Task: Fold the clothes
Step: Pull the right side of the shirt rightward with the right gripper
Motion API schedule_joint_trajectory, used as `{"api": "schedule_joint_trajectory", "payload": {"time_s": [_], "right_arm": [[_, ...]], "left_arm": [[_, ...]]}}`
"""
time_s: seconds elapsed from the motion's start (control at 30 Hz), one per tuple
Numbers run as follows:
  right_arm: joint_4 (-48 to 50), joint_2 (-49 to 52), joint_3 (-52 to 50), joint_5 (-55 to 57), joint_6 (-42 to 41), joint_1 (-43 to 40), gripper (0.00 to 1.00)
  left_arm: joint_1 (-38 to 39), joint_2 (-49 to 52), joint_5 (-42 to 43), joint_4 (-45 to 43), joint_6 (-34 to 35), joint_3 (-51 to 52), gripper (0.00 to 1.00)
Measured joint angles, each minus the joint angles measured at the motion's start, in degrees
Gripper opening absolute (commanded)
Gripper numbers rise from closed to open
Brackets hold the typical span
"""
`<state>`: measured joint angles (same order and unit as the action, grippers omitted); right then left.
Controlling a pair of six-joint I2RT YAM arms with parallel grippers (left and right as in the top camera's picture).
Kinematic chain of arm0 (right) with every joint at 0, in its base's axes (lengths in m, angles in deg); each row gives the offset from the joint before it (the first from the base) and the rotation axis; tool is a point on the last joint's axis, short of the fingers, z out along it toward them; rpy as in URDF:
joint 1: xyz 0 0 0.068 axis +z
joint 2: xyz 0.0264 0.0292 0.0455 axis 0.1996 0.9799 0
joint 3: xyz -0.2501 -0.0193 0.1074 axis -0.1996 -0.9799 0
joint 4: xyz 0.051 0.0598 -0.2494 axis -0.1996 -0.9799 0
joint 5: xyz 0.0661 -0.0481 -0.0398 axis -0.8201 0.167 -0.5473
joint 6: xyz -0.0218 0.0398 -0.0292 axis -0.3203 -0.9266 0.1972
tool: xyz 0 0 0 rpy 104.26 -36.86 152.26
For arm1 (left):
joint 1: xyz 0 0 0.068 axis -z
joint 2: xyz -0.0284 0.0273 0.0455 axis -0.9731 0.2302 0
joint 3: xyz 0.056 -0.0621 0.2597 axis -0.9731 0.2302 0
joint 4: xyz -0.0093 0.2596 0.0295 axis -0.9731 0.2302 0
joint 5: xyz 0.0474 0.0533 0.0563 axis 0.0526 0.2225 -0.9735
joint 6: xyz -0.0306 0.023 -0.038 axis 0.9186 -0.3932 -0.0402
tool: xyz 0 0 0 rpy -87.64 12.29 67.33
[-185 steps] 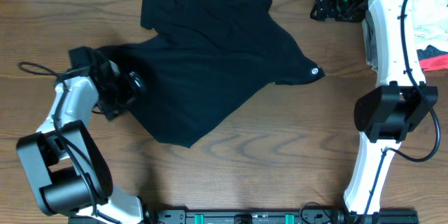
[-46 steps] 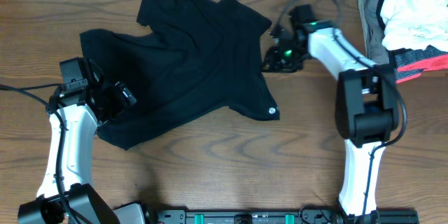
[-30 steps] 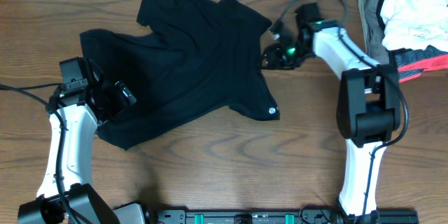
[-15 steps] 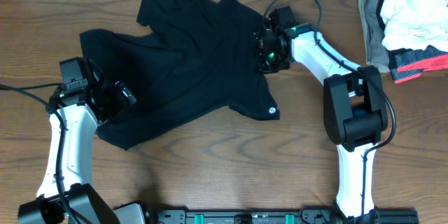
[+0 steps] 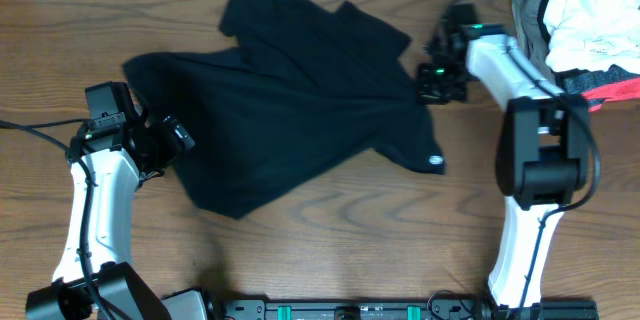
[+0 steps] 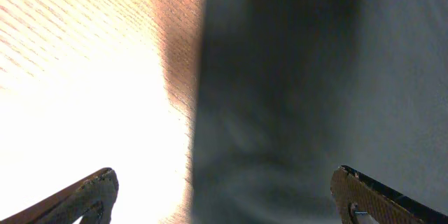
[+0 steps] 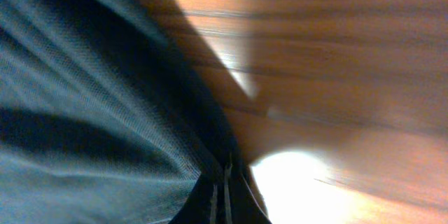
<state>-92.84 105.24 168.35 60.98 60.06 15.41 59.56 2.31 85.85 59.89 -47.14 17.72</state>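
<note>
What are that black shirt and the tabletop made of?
The black shirt: soft, matte knit, probably a sporty synthetic; it drapes in folds, and the right wrist view shows a fine mesh weave. The tabletop: brown wood or wood-look laminate, with visible grain and slight sheen.

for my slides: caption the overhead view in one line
Right hand grips the black shirt by its edge on a wooden table; open left hand hovers at the opposite side.

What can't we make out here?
- Left wrist: glare and blur wash out the table; whether the open left fingers touch the shirt is unclear.
- Right wrist: how much shirt the shut right fingers pinch, hidden by the fingers.
- Overhead: pile cut off by the frame edge.
</note>
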Motion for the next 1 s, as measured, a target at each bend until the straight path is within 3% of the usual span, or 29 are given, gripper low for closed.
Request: {"api": "schedule_joint_trajectory", "payload": {"time_s": [0.33, 0.6, 1.0], "right_arm": [[-16.63, 0.04, -0.31, 4.70, -0.15, -7.10, 0.01], [-25.16, 0.26, -0.90, 7.19, -0.17, -4.83, 0.02], [-27.89, -5.29, -2.89, 12.61, -3.50, 1.70, 0.02]], "left_arm": [[0.00, 0.00, 0.00, 0.02, 0.00, 0.00, 0.98], [0.00, 0.00, 0.00, 0.02, 0.00, 0.00, 0.98], [0.00, 0.00, 0.00, -0.02, -0.85, 0.00, 0.98]]}}
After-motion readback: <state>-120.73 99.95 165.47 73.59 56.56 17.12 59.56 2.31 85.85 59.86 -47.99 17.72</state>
